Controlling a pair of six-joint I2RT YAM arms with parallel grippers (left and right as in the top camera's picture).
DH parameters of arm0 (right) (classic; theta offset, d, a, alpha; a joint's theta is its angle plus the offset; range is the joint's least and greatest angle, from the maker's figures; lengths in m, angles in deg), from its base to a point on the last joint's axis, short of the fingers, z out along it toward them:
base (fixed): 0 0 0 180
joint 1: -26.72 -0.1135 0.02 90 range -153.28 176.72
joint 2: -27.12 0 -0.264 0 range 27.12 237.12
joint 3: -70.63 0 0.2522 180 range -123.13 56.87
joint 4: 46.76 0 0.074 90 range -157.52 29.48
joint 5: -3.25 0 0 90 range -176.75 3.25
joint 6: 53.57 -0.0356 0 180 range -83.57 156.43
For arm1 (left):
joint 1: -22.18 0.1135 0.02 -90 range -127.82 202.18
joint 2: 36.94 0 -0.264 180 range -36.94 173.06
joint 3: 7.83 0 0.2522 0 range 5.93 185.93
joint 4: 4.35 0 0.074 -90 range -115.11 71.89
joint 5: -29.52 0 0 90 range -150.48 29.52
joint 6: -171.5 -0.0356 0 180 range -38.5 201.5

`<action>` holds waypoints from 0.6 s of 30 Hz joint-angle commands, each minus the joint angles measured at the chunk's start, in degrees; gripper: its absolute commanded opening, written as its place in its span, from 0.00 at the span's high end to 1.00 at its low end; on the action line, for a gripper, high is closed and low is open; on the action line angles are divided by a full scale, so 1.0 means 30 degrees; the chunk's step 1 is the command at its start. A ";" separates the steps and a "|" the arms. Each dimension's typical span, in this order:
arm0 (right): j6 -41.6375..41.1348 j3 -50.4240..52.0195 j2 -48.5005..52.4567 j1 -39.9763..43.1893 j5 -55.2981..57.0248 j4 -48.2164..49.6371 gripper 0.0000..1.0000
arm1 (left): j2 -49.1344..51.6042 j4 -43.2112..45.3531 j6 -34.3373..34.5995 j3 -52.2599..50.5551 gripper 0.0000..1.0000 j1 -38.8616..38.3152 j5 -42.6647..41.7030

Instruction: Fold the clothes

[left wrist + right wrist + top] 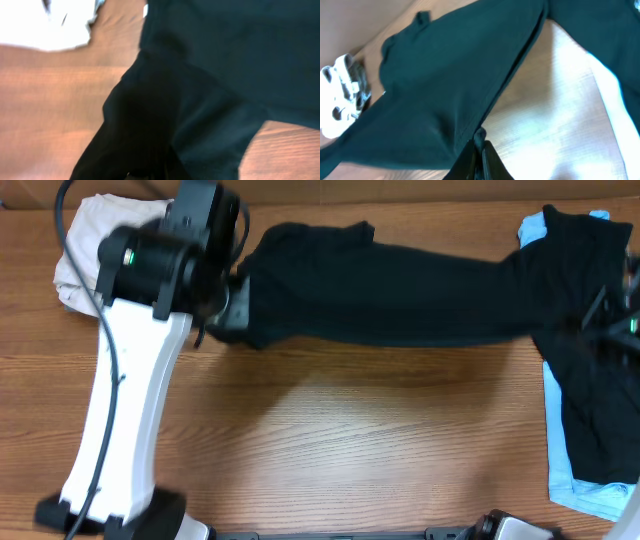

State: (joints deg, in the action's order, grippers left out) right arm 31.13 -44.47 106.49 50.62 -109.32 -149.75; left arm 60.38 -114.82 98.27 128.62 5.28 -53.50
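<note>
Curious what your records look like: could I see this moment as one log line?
left hand: shut on black T-shirt | right hand: shut on black T-shirt | black T-shirt: stretched between both hands, across wooden table

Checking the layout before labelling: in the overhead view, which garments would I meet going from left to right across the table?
beige garment → black T-shirt, stretched across the middle → light-blue garment at the right edge.
</note>
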 commanded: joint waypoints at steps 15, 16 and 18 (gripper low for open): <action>-0.1668 0.8998 -0.7446 0.3956 0.1829 -0.1115 0.96 | -0.9843 0.2637 0.7235 -1.4775 0.96 0.0015 0.2229; -0.1668 0.9034 -0.7592 0.3956 0.1909 -0.1384 0.96 | -1.0069 0.2535 0.7308 -1.4928 0.96 0.0015 0.2164; -0.1676 0.9049 -0.7847 0.3949 0.2171 -0.1851 0.96 | -1.0397 0.2280 0.7344 -1.5045 0.96 -0.0022 0.2178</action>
State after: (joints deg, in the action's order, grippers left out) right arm 26.63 -17.59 84.41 61.99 -105.29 -154.54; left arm 31.20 -107.36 117.40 84.52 5.28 -49.26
